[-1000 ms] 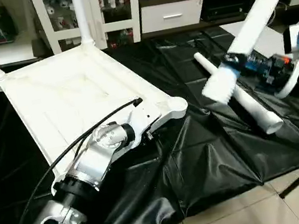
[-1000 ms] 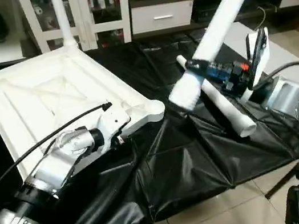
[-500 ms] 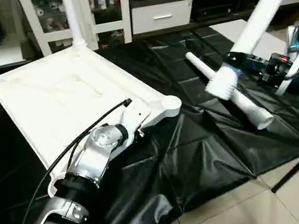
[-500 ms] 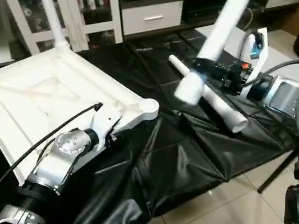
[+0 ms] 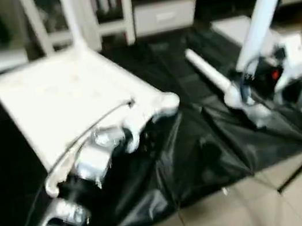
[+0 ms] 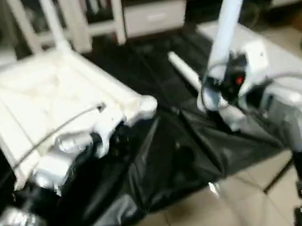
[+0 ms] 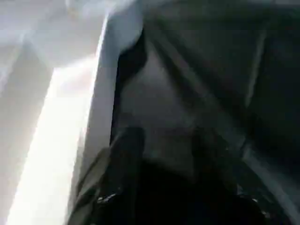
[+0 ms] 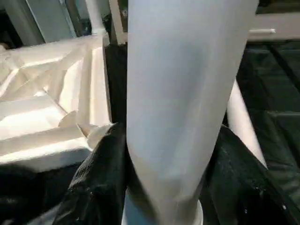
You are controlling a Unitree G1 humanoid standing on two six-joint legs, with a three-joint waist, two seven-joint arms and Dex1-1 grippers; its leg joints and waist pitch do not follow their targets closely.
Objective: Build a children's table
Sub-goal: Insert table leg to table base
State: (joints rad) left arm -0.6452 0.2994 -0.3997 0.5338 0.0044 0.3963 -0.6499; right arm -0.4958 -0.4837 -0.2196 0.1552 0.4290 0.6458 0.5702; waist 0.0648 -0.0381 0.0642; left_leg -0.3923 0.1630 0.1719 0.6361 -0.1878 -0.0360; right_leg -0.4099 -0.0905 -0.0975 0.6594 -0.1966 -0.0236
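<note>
Your right gripper has its jaws clamped round a white leg, nearly upright above the black sheet. The upside-down table top lies beside it, near corner socket empty. Left gripper sits at the top's edge, jaws apart, gripping nothing I can see. I'd steady that edge first, then line the leg's end over the socket.

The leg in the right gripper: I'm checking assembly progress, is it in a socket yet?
Out. The leg rises steeply in the right gripper, apart from the tabletop.
</note>
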